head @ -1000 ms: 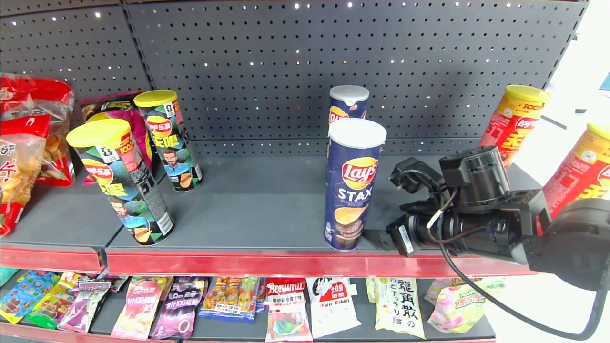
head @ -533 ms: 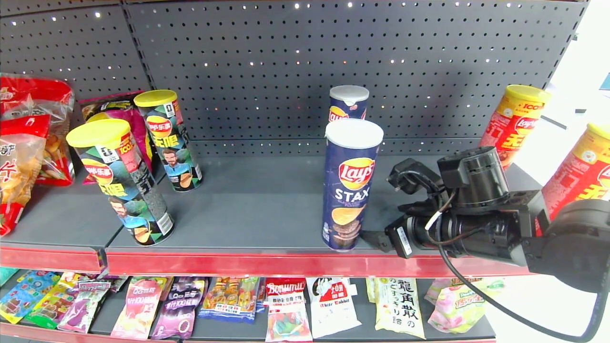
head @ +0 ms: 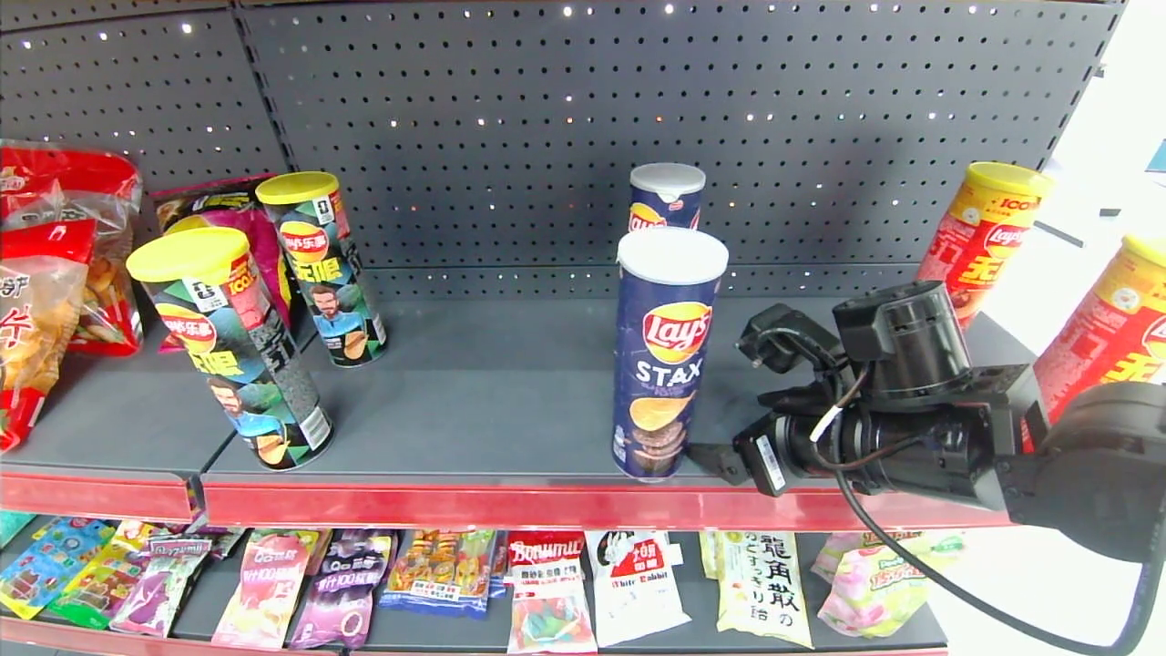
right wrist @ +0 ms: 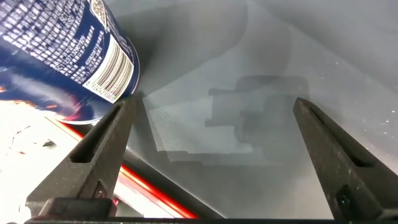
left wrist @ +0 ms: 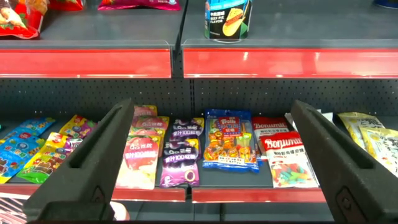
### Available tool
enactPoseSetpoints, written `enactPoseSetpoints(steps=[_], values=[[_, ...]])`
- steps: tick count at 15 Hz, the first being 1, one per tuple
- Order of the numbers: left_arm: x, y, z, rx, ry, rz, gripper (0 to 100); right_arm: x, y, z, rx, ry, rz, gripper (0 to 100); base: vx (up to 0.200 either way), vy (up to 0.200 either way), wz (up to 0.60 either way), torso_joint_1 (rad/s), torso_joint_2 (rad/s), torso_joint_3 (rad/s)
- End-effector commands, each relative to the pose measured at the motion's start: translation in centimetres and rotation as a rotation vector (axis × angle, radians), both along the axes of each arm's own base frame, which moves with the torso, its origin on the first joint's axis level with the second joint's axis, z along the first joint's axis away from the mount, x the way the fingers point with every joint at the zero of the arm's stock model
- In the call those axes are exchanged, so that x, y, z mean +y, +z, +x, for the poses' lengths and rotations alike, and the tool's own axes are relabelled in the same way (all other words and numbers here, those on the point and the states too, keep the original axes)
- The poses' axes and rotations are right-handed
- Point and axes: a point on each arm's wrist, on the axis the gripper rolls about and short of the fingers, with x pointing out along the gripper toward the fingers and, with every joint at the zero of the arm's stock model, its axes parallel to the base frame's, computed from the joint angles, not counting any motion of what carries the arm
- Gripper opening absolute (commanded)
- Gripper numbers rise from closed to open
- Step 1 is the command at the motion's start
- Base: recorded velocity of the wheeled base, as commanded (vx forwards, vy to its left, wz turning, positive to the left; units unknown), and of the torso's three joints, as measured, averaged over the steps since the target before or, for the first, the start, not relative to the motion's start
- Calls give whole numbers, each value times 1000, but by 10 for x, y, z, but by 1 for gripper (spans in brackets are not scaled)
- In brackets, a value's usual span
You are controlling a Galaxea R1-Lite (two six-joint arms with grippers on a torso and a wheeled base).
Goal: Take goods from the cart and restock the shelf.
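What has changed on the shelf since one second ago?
The dark blue crisp can with the white lid slid slightly to the robot's left, and the right gripper, its fingers open beside the can's base, moved left with it. The other cans and bags stayed put.

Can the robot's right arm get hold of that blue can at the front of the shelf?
Probably yes. The right gripper is open beside the front blue can, low down, with nothing between them. The can sits just outside one finger, so a small sideways shift seems needed.
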Motion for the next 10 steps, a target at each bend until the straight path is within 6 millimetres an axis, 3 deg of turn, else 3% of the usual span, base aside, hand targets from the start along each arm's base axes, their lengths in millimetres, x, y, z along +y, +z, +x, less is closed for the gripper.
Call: enactPoseSetpoints(steps=[1,10], values=[[0,0,0,0,0,0,100,1,1,0,-4,3,2,100,0,0,0,0,0,0],[0,0,0,0,0,0,100,0,5,-4,-17,2,9,100,0,0,0,0,0,0]])
